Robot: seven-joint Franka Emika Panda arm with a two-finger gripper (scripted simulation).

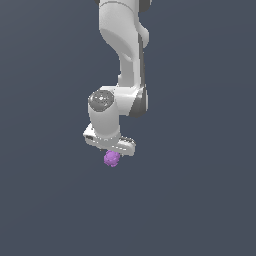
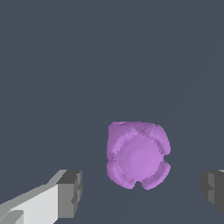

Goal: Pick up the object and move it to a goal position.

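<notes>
The object (image 1: 111, 159) is a small purple, bumpy, roughly round lump on the dark grey floor. In the exterior view it sits directly under the white hand of my gripper (image 1: 112, 153), whose fingers are mostly hidden behind the hand. In the wrist view the object (image 2: 138, 155) lies between the two grey fingertips (image 2: 70, 192), slightly ahead of them. There is a clear gap on each side, so nothing touches it. My gripper (image 2: 142, 193) is open and empty.
The white arm (image 1: 127, 55) rises from the hand toward the top of the exterior view. The plain dark grey floor (image 1: 200, 200) surrounds the object, and no other objects or goal marker show.
</notes>
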